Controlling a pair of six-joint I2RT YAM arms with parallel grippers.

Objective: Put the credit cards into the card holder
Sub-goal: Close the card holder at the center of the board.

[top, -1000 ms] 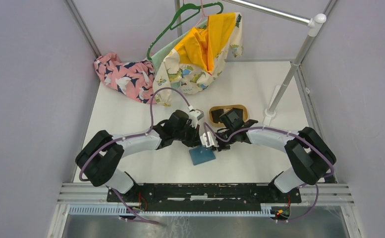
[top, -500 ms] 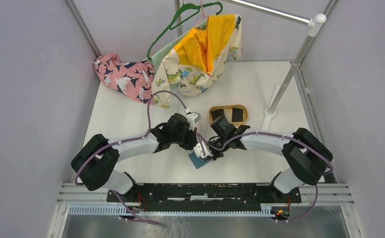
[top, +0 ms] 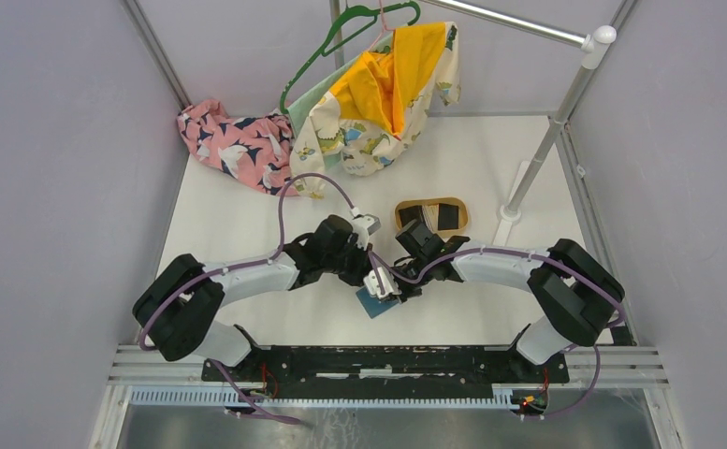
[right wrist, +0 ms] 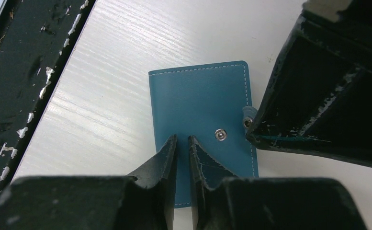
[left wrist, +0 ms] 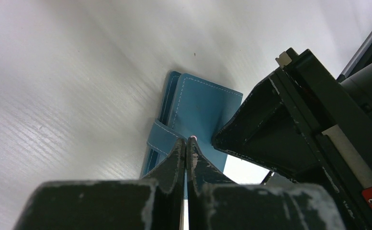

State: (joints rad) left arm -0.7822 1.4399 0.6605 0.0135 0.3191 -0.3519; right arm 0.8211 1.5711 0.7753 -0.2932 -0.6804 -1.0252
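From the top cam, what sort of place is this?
Probably a lab test cell for robot work, not a home: plain grey walls around a white table, two arms bolted to a rail, staged clothes on a rack.

One camera looks down from high behind; both wrist cameras, close and low, share the card holder (left wrist: 200, 103)

A robotics lab test booth: plain pale lilac wall panels (top: 50, 187) enclose a white tabletop (top: 238, 224); beyond the jaws, patterned garments (top: 378, 112) hang beside a silver metal rail (top: 518, 23).
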